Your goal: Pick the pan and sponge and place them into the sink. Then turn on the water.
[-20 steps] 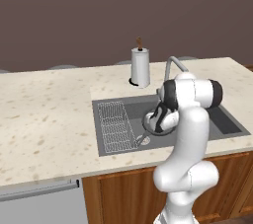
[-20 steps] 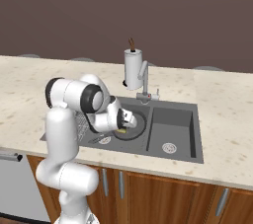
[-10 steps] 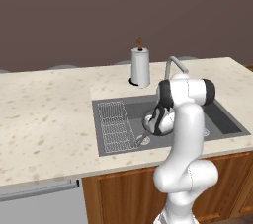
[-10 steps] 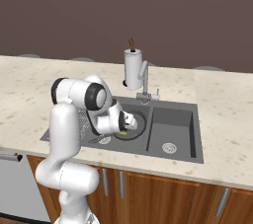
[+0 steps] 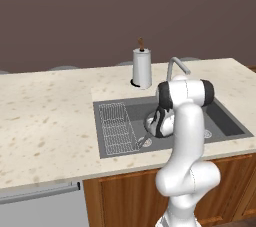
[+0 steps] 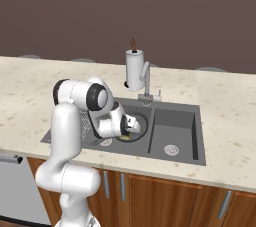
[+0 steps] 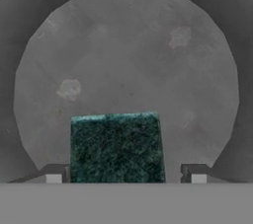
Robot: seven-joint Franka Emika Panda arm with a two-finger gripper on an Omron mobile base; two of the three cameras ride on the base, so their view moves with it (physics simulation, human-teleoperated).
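As arm bends low, claw [image 7: 123, 174] straddles sponge [image 7: 116, 146].

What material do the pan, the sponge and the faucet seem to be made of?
Pan: probably cast iron; matte dark grey, mottled with pale patches.
Sponge: rough dark green scouring top, speckled fibrous look; a yellow body, likely foam, shows in the right base view.
Faucet: likely metal; smooth plain grey.
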